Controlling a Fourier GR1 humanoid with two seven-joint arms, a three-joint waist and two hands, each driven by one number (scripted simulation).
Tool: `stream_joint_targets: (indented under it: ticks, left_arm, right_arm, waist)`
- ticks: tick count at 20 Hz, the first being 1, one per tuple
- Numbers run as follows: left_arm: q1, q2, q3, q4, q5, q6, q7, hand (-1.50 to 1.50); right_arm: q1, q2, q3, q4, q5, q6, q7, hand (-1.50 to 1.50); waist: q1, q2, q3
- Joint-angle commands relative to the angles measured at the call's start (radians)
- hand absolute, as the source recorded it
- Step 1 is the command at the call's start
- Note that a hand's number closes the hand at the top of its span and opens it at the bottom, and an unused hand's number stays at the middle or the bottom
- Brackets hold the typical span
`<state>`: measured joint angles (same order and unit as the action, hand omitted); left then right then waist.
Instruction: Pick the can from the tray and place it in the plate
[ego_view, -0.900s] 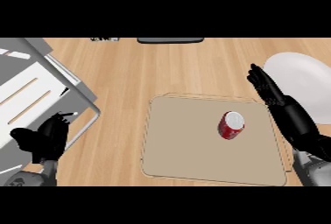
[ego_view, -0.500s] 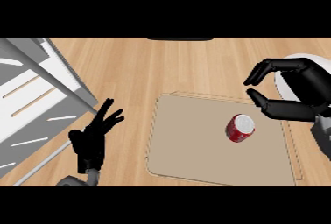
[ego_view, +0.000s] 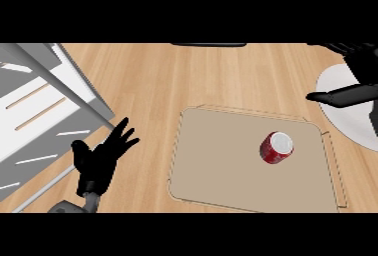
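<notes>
Red can (ego_view: 277, 148) upright on the tan tray (ego_view: 221, 165); white plate (ego_view: 347, 107) just right. Right hand (ego_view: 353, 85), fingers spread, holds nothing; it should descend and curl round the can's sides. Left hand (ego_view: 100, 157) rests open over the desk (ego_view: 184, 80).

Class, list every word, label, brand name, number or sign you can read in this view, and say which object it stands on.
None can be read.
Red can on the tray: red side and pale top, no legible print.
White plate, wooden counter, left hand and right hand: no markings visible.
</notes>
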<state>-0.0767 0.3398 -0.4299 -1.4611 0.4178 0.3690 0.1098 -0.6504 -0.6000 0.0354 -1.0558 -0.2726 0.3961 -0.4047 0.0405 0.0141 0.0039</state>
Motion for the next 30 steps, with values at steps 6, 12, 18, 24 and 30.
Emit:
stream_joint_targets:
  ticks: [6,12,18,24,30]
  left_arm:
    - [0.000,0.012,0.006,0.019,-0.004,-0.030,0.046,0.00]
    - [0.026,-0.013,0.034,0.101,0.010,-0.079,-0.024,0.00]
    - [0.089,0.008,0.038,0.011,-0.012,-0.065,0.019,0.00]
    - [0.047,-0.026,0.078,0.076,-0.034,-0.088,0.012,0.00]
    - [0.067,-0.029,0.098,0.040,-0.064,-0.087,0.020,0.00]
  right_arm:
    - [-0.117,-0.160,0.149,0.129,0.257,0.225,-0.126,-1.50]
    - [-0.154,-0.210,0.263,-0.037,0.364,0.295,-0.049,-1.50]
    - [-0.065,-0.179,0.312,-0.172,0.470,0.240,0.016,-1.50]
    - [-0.026,-0.087,0.310,-0.228,0.574,0.193,0.099,-1.50]
    - [0.051,-0.091,0.317,-0.250,0.648,0.243,0.103,-1.50]
  waist:
    - [-0.002,-0.003,-0.003]
    - [-0.037,-0.014,-0.005]
    - [-0.041,-0.018,-0.004]
    - [-0.039,-0.014,-0.004]
    - [-0.036,-0.014,-0.004]
